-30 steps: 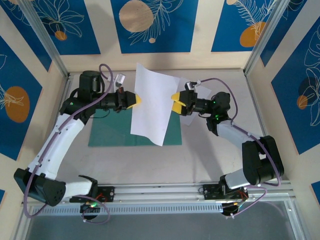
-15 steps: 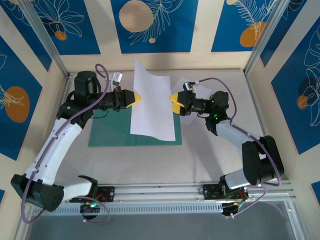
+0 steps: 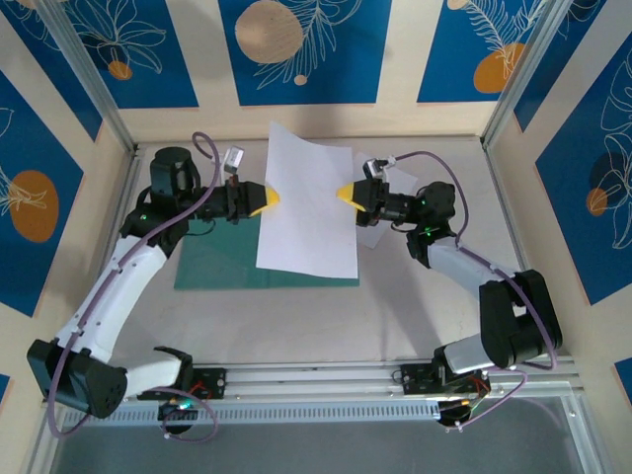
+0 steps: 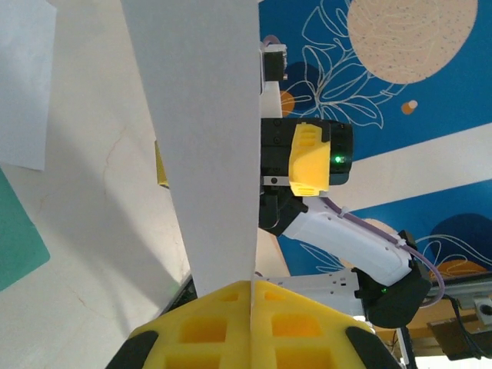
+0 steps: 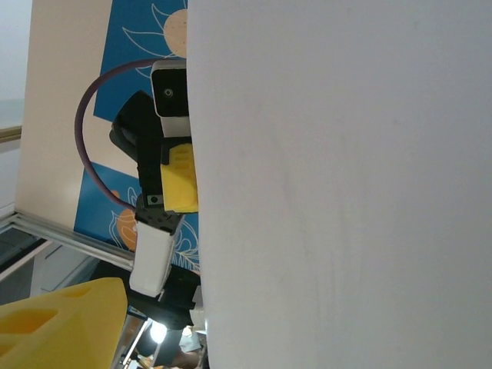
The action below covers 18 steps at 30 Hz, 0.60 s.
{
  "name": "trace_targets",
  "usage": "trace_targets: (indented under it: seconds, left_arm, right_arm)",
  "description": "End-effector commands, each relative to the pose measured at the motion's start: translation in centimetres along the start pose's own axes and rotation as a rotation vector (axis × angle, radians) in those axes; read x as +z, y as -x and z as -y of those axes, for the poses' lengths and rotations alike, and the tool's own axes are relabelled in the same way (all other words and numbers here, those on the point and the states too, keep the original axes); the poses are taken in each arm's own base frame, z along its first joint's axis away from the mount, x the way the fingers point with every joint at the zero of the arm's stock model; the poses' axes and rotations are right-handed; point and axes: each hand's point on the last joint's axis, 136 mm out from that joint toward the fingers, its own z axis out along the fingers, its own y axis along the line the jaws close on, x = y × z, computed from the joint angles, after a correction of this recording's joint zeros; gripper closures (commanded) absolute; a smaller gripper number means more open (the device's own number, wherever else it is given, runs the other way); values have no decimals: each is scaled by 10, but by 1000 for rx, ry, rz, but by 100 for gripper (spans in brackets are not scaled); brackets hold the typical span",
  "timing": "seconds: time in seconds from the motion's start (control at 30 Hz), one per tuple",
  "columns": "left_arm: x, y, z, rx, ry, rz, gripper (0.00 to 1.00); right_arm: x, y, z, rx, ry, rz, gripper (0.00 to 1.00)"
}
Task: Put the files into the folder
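Note:
One white file (image 3: 306, 209) hangs upright in the air over the back of the table. My left gripper (image 3: 269, 199) is shut on its left edge; in the left wrist view the yellow pads (image 4: 223, 323) meet on the sheet's (image 4: 201, 138) edge. My right gripper (image 3: 346, 194) is at the sheet's right edge, open. One yellow finger (image 5: 65, 323) stands apart from the sheet (image 5: 346, 184), which hides the other finger. The teal-green folder (image 3: 212, 262) lies flat below, partly behind the sheet. A second white file (image 3: 372, 237) lies on the table under the right gripper.
Wooden walls with blue panels (image 3: 296, 49) and metal posts close in the table at the back and sides. Bare grey tabletop (image 3: 395, 316) stretches between the folder and the arm bases. The right arm's purple cable (image 3: 434, 163) loops above its wrist.
The hanging sheet has swung from slanted to nearly square, its lower edge moving right. The right gripper's jaws have narrowed a little at the sheet's edge. The left gripper stayed shut.

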Motion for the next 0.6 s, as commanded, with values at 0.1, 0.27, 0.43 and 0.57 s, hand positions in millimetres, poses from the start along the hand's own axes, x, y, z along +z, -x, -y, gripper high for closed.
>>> trace_targets:
  seconds: [0.1,0.27,0.43,0.57]
  left_arm:
    - [-9,-2,20,92,-55,8,100]
    - [-10,-4,15,95,-22,-8,100]
    - [-9,-3,10,91,3,-12,100]
    - [-10,-2,11,94,1,-11,100]
  right_arm:
    - [-3,-5,-18,-62,22,-13,22]
    - [-3,-7,-16,-56,18,-23,31]
    - [-4,-9,-19,-65,19,-27,36]
    - [-5,-11,-21,-75,12,-31,42]
